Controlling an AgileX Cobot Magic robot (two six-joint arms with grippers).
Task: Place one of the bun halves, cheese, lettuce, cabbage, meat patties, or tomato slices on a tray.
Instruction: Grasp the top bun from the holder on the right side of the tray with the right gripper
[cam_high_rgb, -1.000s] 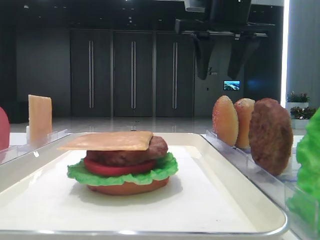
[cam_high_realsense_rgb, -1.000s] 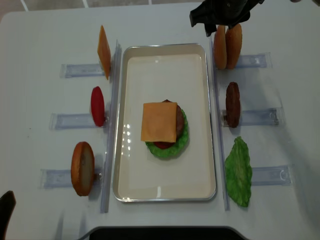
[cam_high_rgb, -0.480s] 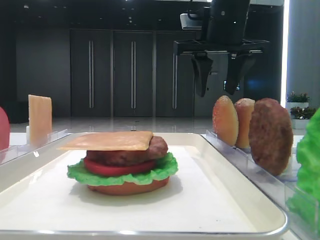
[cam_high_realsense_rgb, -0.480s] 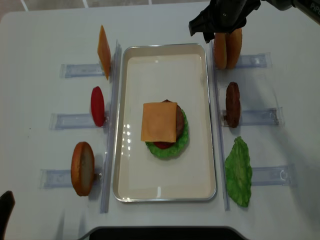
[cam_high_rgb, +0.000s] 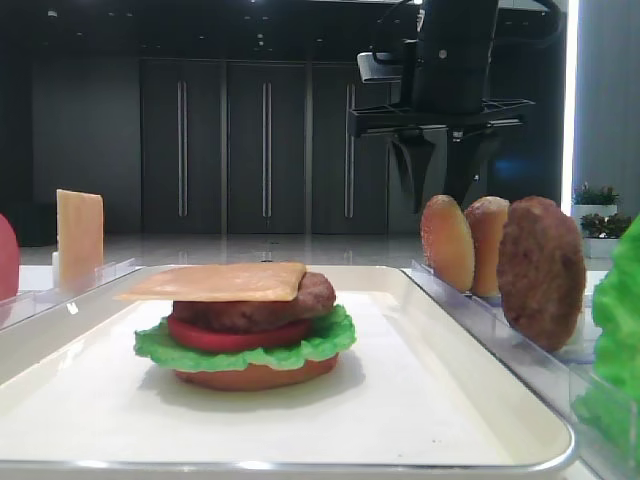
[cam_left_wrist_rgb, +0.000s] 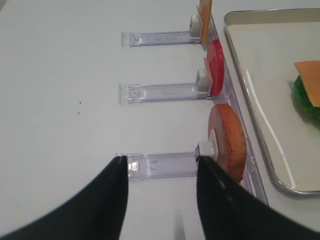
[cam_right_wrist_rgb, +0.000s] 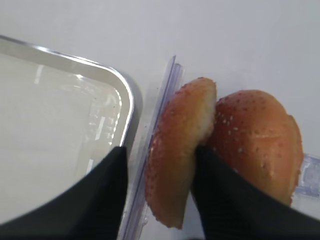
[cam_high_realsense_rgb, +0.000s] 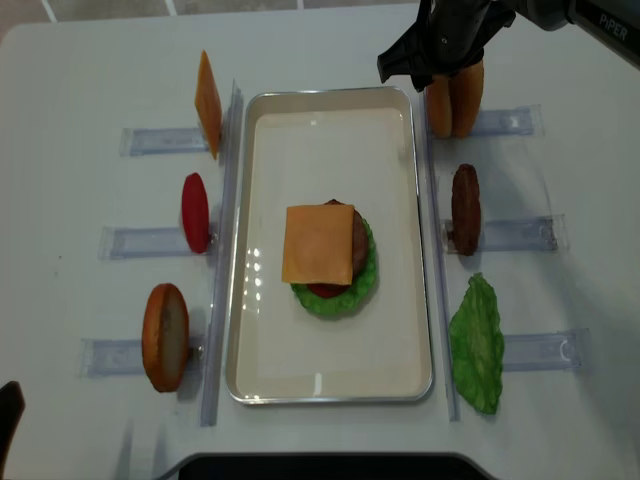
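At the upper right of the overhead view, the right gripper straddles the nearer top bun standing in its rack, fingers either side but not visibly pinching, ready to squeeze, lift and carry it onto the tray.

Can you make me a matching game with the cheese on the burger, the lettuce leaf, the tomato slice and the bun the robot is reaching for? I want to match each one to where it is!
Things:
1. cheese square
2. loose lettuce leaf
3. tomato slice
4. sesame top bun

Places:
A. standing in a clear rack left of the tray
B. between the right gripper fingers
C. lying flat on top of the burger
D. right of the tray, near its front corner

Pairs: 1-C, 2-D, 3-A, 4-B
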